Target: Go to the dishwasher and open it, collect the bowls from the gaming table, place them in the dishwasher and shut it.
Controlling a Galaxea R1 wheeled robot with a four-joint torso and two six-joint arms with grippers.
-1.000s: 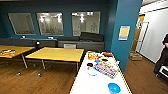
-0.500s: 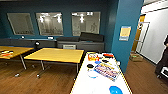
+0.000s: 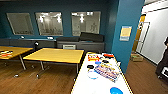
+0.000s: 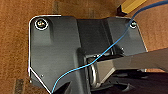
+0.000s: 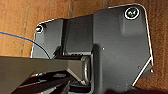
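Left claw: you cannot tell from your left wrist view whether it stands apart or together; the robot's own dark plate covers it, with a thin blue cable [image 4: 105, 51] curving across the plate.
Right claw: the same answer for you here; nothing of the fingers can be made out past the plate and the jointed bar, so you cannot tell its state or whether it touches anything.
Floor under the arms: brown wood-look planks [image 5: 22, 22] with a visible grain, matt rather than glossy.
Dishwasher: you have no steel-fronted appliance before you in the head view; where it stands cannot be told.
White table [image 3: 85, 86]: long, smooth, pale top, running away from you at the lower right of the head view.
On the white table: a flat blue round thing [image 3: 116, 90] near the close end (bowl or lid, too blurred to say), a pale ring-shaped piece [image 3: 93, 74], a small dark round piece [image 3: 90, 66], and a flat, brightly printed rectangle [image 3: 107, 71] lying at a slant.
Yellow tables: two flat wooden tops on thin metal legs, one in the middle [image 3: 56, 55], one at the left edge [image 3: 12, 51].
Walls: deep teal, with three framed glass panels [image 3: 85, 23] catching ceiling lights.
Pillar: teal, square-edged, carrying a yellowish notice [image 3: 125, 33].
Person: a dark-clothed figure [image 3: 163, 63] at the far right edge, partly cut off.
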